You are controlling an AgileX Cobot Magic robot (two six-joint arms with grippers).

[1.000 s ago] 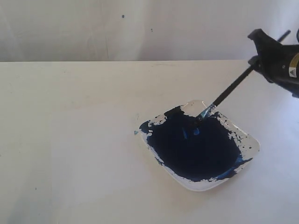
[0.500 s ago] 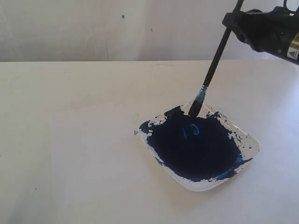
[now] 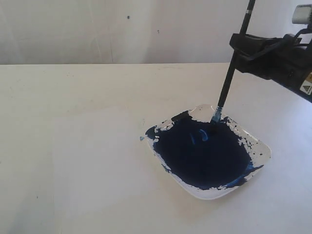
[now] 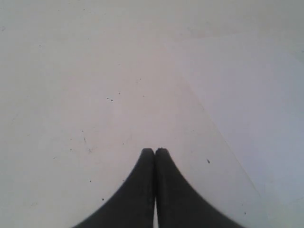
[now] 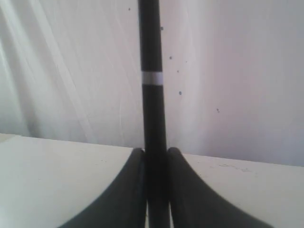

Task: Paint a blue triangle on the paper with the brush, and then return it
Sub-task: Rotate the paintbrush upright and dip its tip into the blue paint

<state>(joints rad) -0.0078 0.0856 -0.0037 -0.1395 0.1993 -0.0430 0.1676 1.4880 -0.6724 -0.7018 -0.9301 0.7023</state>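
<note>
The brush (image 3: 224, 90) stands with its blue-stained tip dipped into the far edge of the dark-blue paint pool (image 3: 204, 156). I judge that it sits there to load the bristles, since no blue triangle shows on the paper (image 4: 256, 95) yet. Its long axis runs nearly upright: the tip points down into the paint and the handle end rises out of the top of the exterior view, leaning a little toward my right side. My right gripper (image 3: 237, 52) comes in from the side, well above the ferrule, so that the brush can stand steep and only the tip touches the paint. Its jaws are clamped on the black handle, 1 on each side, with the white band (image 5: 153, 78) showing beyond them in the right wrist view. The pool fills a shallow, paint-smeared dish (image 3: 202, 111) that rests on the white table (image 3: 73, 97), with a pale wall (image 3: 97, 29) behind. My left gripper (image 4: 155, 151) hangs over the table away from the dish, its 2 jaws pressed together on nothing, near an edge of the paper, which is barely distinct from the table. It looks parked there to leave the painting to the right arm.
</note>
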